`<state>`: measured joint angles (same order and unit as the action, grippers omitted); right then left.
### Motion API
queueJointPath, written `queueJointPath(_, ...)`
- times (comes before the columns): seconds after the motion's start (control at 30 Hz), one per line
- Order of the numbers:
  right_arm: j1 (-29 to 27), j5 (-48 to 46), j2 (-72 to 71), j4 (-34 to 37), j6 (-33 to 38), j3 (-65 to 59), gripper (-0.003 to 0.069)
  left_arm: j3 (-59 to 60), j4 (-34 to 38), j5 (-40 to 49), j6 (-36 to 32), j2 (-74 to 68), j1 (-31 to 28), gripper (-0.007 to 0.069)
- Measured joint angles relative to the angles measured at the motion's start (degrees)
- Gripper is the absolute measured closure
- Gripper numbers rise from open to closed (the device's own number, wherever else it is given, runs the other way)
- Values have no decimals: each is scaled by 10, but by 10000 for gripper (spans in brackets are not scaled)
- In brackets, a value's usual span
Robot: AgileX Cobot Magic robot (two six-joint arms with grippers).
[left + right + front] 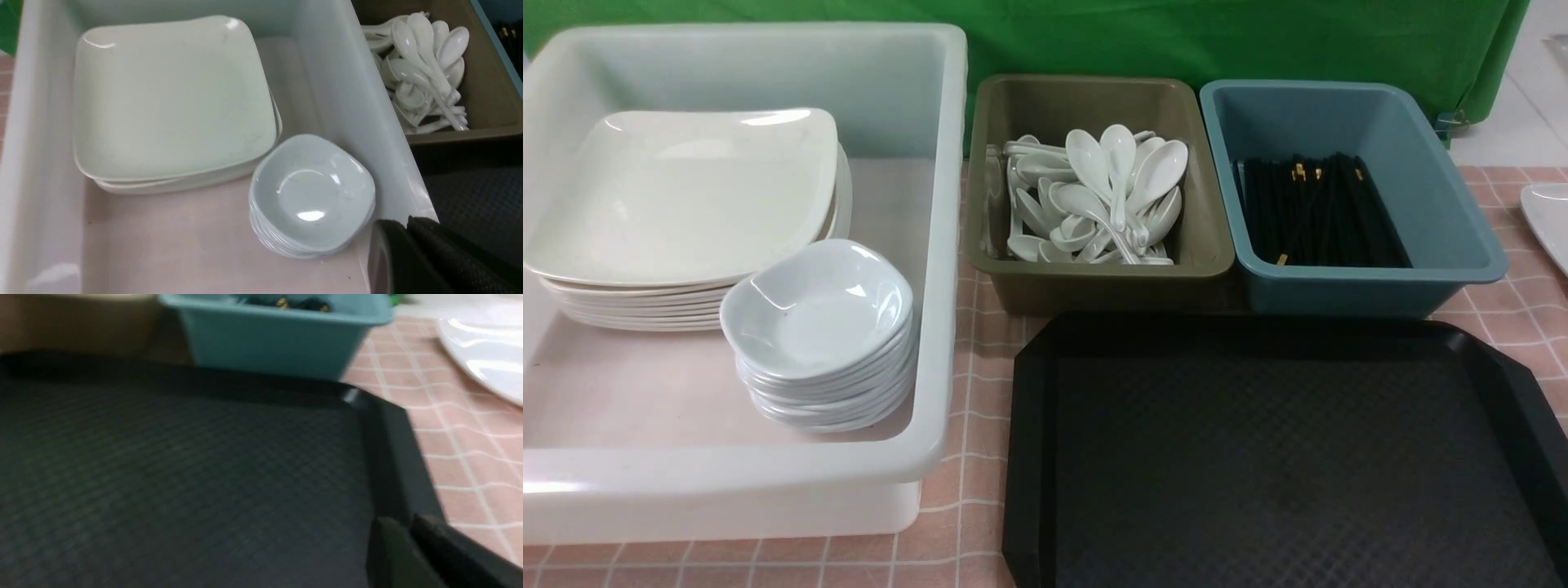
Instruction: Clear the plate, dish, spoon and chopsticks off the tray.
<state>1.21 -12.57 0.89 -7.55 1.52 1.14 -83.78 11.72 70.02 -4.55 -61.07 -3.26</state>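
The black tray (1258,457) lies bare, with nothing on its textured floor (163,477). White plates (686,192) are stacked in the white tub (947,245), and a stack of small bluish dishes (817,314) stands beside them. Spoons (1111,188) fill the olive bin. Black chopsticks (1319,212) lie in the teal bin. My left gripper (402,222) hangs shut and holds nothing, over the tub's wall next to the dishes (312,192). My right gripper (398,520) is blurred above the tray's right rim, its fingers close together with nothing between them. Neither gripper shows in the front view.
The olive bin (1209,204) and the teal bin (1445,188) stand side by side behind the tray. Another white plate (1553,220) lies on the pink checked cloth at the far right edge. A green backdrop closes off the back.
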Motion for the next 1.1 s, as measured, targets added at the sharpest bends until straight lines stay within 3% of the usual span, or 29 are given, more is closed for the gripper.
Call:
queueJointPath(0.23,-10,22,0,0,0,-4,510,121,129,-1,-78,32,0,605)
queueJointPath(0.4,-10,23,0,0,0,-4,502,187,137,-1,-96,110,0,605)
queueJointPath(0.53,-10,23,0,1,0,-4,491,261,163,-16,-103,260,0,607)
queueJointPath(0.6,-10,23,0,1,0,-4,488,290,185,-42,-111,310,0,607)
queueJointPath(0.77,-10,23,0,1,0,-4,475,416,275,-261,-120,465,0,606)
queueJointPath(0.87,-10,23,0,1,0,-4,466,466,301,-334,-120,531,0,606)
queueJointPath(0.97,-10,23,0,1,0,-4,463,488,298,-349,-122,562,0,606)
queueJointPath(1.1,-10,23,0,1,0,-4,460,505,229,-345,-139,591,0,606)
